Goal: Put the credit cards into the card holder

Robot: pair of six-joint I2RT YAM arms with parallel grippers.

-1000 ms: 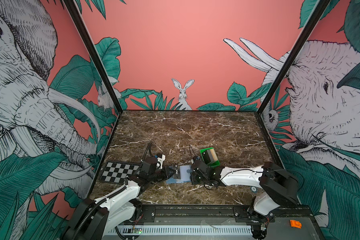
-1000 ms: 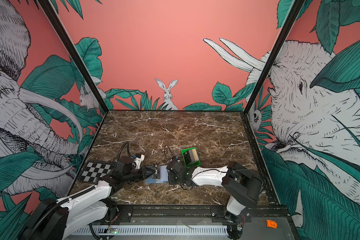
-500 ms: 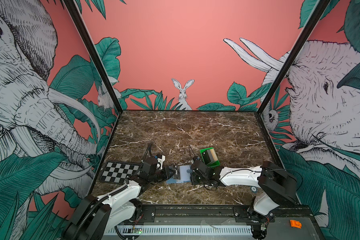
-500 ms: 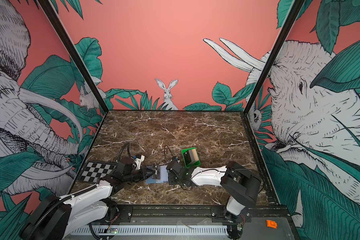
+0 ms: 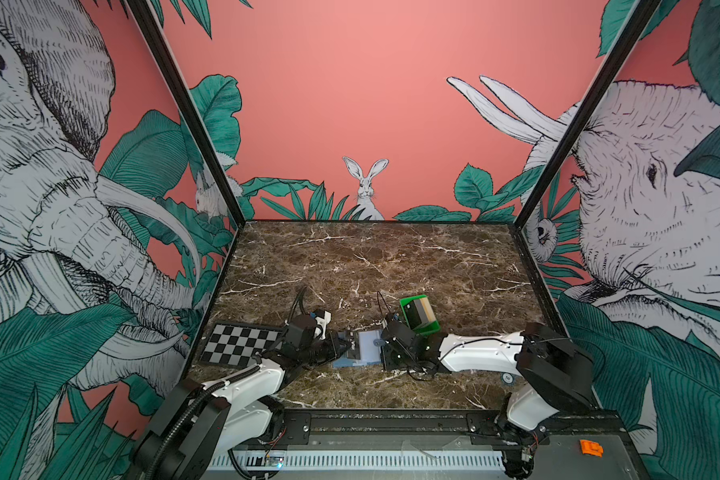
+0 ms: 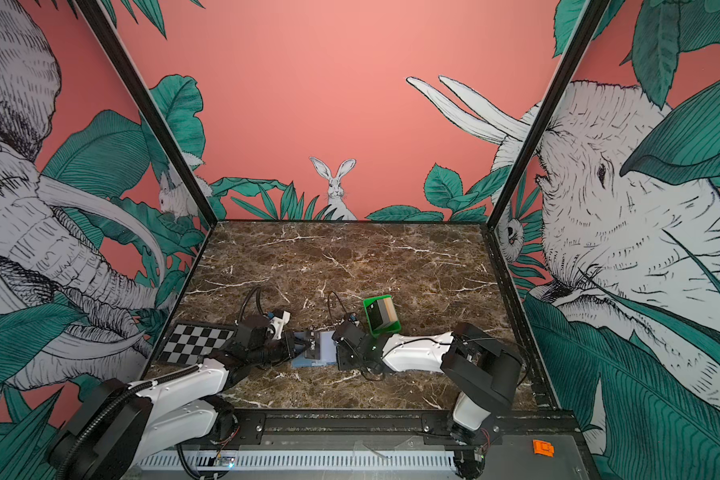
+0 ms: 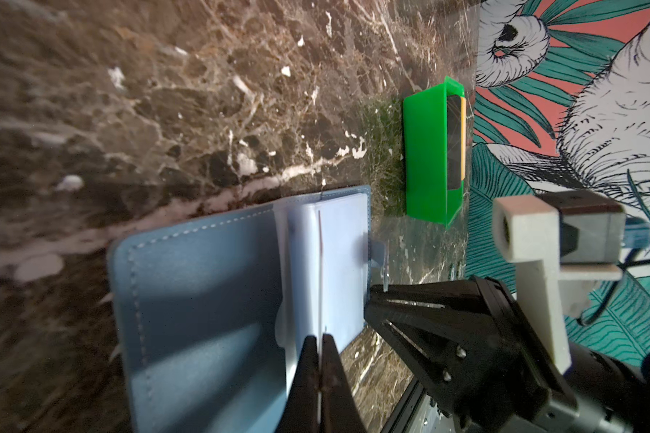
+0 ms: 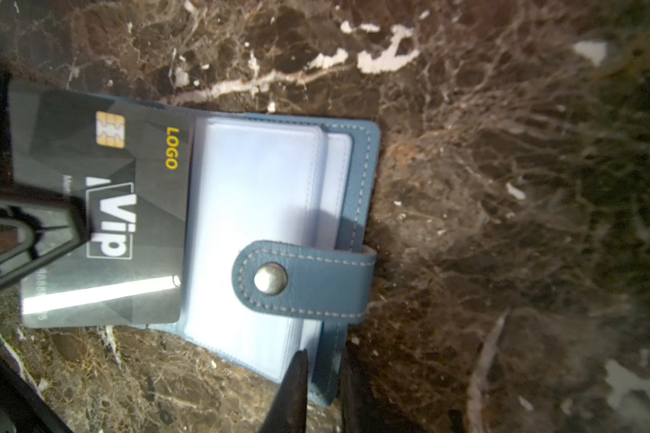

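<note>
The slate-blue card holder point(image 5: 368, 353) point(image 8: 361, 157) lies open on the marble near the front, clear sleeves point(image 8: 259, 187) up and snap tab folded over them. My left gripper point(image 5: 341, 343) point(image 7: 320, 339) is shut on the black VIP card point(image 8: 102, 210) point(image 6: 313, 348), which shows edge-on point(image 7: 320, 262) in the left wrist view. The card lies over the holder's left half, its leading edge at the sleeves. My right gripper point(image 5: 381, 345) point(image 8: 321, 360) is shut on the holder's cover edge at the right side. More credit cards point(image 5: 420, 311), dark and tan, stand in a tray.
The green tray point(image 5: 429, 328) point(image 7: 424, 150) sits just behind my right gripper. A black-and-white checkerboard plate point(image 5: 238, 343) lies at the front left beside my left arm. The enclosure walls border the marble on three sides.
</note>
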